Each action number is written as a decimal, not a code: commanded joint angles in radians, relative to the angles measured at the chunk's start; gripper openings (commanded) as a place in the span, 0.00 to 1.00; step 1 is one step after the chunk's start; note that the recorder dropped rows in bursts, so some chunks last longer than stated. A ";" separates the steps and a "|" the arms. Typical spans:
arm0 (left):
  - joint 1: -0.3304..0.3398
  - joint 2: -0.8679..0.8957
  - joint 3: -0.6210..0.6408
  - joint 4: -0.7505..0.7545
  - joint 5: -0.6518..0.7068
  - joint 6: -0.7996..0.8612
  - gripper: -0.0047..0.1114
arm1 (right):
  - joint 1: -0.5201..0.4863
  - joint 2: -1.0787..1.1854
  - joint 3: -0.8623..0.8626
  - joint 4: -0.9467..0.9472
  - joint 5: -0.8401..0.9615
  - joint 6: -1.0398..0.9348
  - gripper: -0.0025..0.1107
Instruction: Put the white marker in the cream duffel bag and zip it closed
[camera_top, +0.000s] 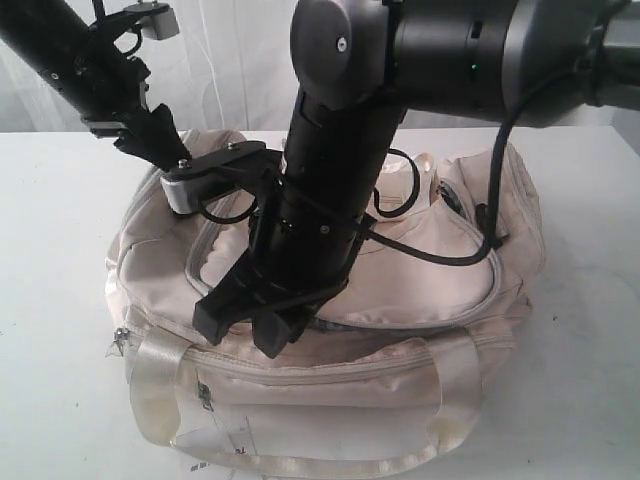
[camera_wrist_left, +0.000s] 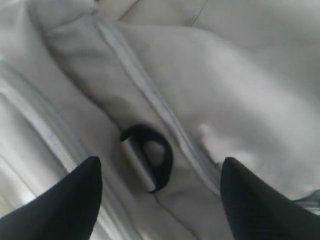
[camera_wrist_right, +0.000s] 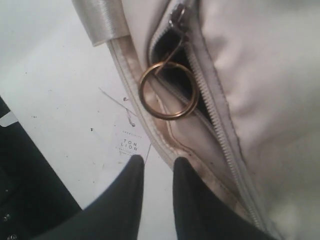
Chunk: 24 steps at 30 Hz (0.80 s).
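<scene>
We count one cream duffel bag (camera_top: 440, 290), two grippers, one brass ring (camera_wrist_right: 167, 115), one black strap ring (camera_wrist_left: 167, 162) and one paper tag (camera_wrist_right: 131, 145). The bag sits on the white table (camera_top: 60, 220), soft and pale, with grey zips and a glossy front handle (camera_top: 150, 385). By the brass ring its zip gapes a little onto black lining. Our left gripper (camera_wrist_left: 160, 162) hovers over the strap ring, jaws spread wide, grasping nothing. Our right gripper (camera_wrist_right: 157, 162) hangs beside the brass ring, jaws parted only narrowly, nothing between them.
</scene>
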 joint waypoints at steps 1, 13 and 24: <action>0.002 -0.054 0.034 -0.082 0.092 0.098 0.64 | -0.003 -0.027 0.000 -0.040 0.004 -0.109 0.21; 0.002 -0.265 0.289 -0.086 0.092 0.400 0.48 | 0.007 -0.078 0.000 -0.403 0.004 -0.285 0.21; 0.002 -0.344 0.451 -0.082 -0.004 0.362 0.48 | 0.162 -0.009 0.000 -0.210 -0.110 -0.309 0.41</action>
